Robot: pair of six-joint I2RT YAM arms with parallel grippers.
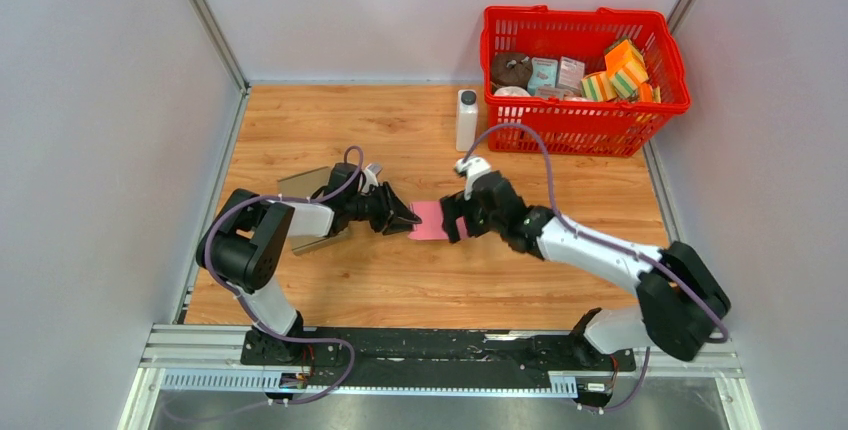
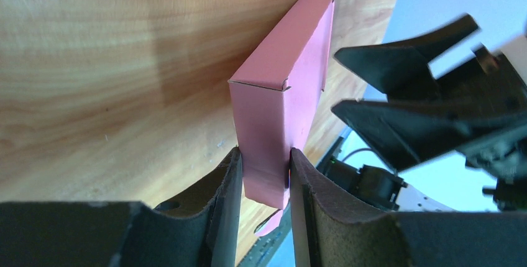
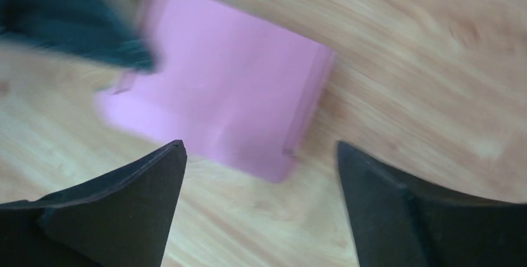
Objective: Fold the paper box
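While the left gripper (image 2: 264,167) is clenched on one short end of the flat pink paperboard box (image 2: 283,93), pinching it across its thin depth, the right gripper (image 3: 261,146) hangs released with its jaws wide apart, hovering near the opposite end without touching it. That box sits between the two arms over the middle of the light wooden table (image 1: 300,120), well apart from every edge, and from these views I cannot tell whether its lower side rests on the wood or hangs just above it. My judgement is that it will handle as a very light, hollow shell: stiff enough along its folded edges to hold its shape from one end, yet easy to dent or crease if squeezed on a broad face, and smooth enough to slide between pads under a sideways pull. A tucked seam shows at one corner and a small loose tab pokes out below the left fingers (image 2: 227,199), so that end may not be fully closed. The safest hold for the free hand is probably across the narrow depth near a folded corner, where doubled walls resist crushing. A red plastic basket (image 1: 585,70) and a white bottle (image 1: 466,120) stand near the far right corner, away from the work
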